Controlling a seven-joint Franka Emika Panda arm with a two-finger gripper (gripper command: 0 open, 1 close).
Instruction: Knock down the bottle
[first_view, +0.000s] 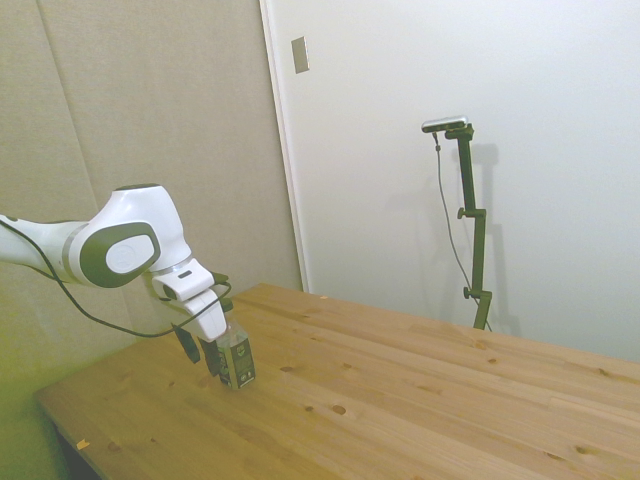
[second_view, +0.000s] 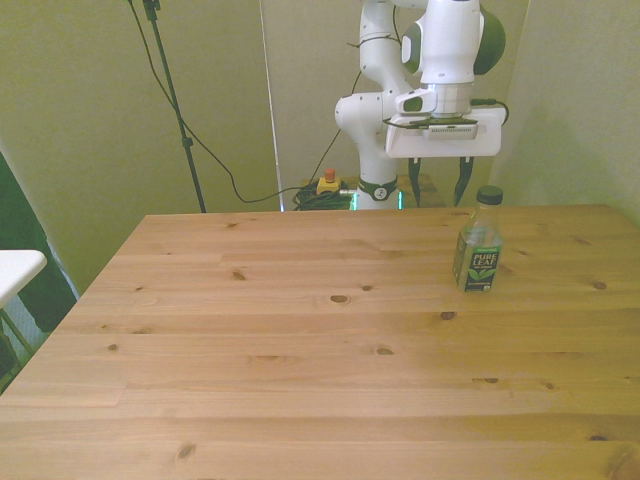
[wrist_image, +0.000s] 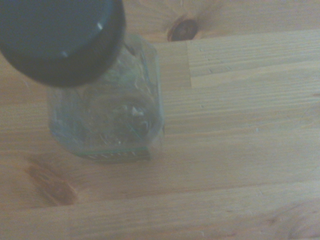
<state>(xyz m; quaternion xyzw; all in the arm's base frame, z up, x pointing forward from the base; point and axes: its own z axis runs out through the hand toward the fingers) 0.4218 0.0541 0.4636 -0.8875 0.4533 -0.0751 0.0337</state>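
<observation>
Here the bottle (second_view: 479, 244) stands upright on the wooden bench (second_view: 300, 340), toward the front view's right; its dark label reads "PURE LEAF" in light letters. The hand (second_view: 438, 190) hangs just behind it, near the dark cap (wrist_image: 60, 37), fingers spread wide and holding nothing.

Clear glossy bottle (second_view: 478, 255); knotty matt wooden table (second_view: 300, 340)

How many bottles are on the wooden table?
1. The small clear bottle with a dark cap and dark label stands upright near the front view's right side of the wooden table, just beside the open white gripper. Nothing could hide another.
</observation>
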